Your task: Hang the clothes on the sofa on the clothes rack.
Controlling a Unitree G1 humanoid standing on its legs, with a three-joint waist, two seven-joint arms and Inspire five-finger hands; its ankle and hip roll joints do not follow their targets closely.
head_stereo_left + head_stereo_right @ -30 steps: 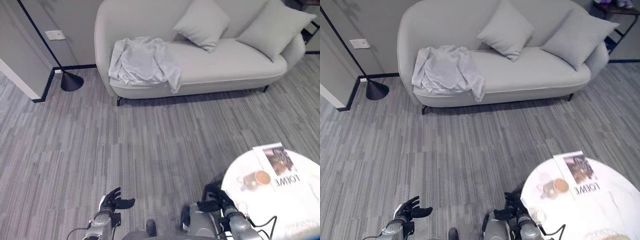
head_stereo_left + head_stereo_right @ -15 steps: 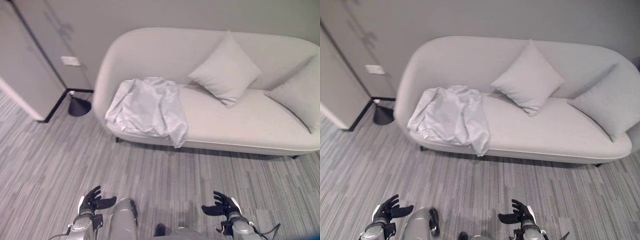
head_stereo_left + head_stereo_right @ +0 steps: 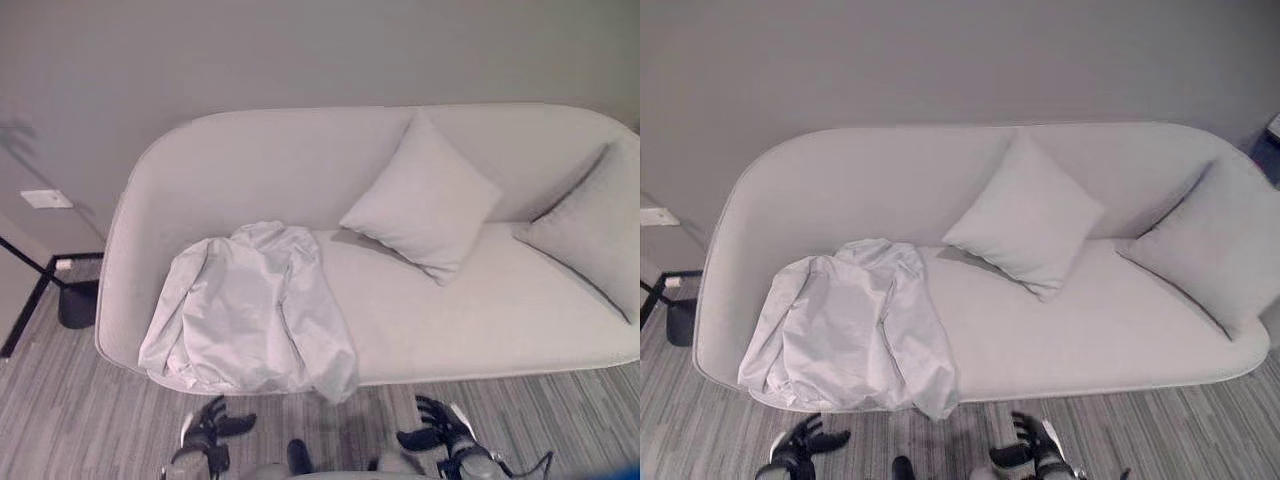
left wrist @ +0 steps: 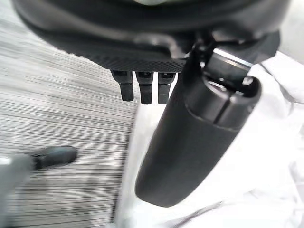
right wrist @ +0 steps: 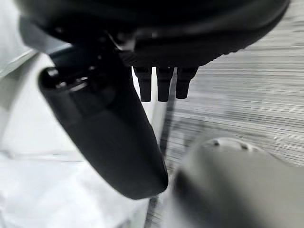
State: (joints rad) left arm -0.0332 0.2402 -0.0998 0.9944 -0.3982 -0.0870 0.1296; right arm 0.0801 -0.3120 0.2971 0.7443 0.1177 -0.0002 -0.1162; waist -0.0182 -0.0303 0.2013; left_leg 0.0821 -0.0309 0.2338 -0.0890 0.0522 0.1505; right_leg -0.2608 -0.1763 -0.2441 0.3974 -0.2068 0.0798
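- The fingers (image 4: 145, 88) of the left hand (image 3: 212, 428) are seen straight and spread, with the thumb held apart; nothing is gripped.
- The fingers (image 5: 164, 83) of the right hand (image 3: 438, 435) are likewise extended and loose, with the thumb standing clear; nothing is held.
- Both hands are held low over the grey striped floor (image 3: 60, 420), just in front of the sofa's front edge, the left below the hanging hem of the garment, the right further along the seat.
- A pale grey jacket (image 3: 255, 310) is found crumpled on the left end of the sofa (image 3: 480, 330), spread over the seat, with one corner draped over the front edge.
- The jacket is untouched by either hand.
- Two grey cushions are leaned against the backrest: one cushion (image 3: 422, 200) at the middle, just beside the jacket, and a second cushion (image 3: 590, 225) at the right end.
- A dark lamp base (image 3: 75, 303) is set on the floor beside the sofa's left end, below a wall plate (image 3: 46, 199).
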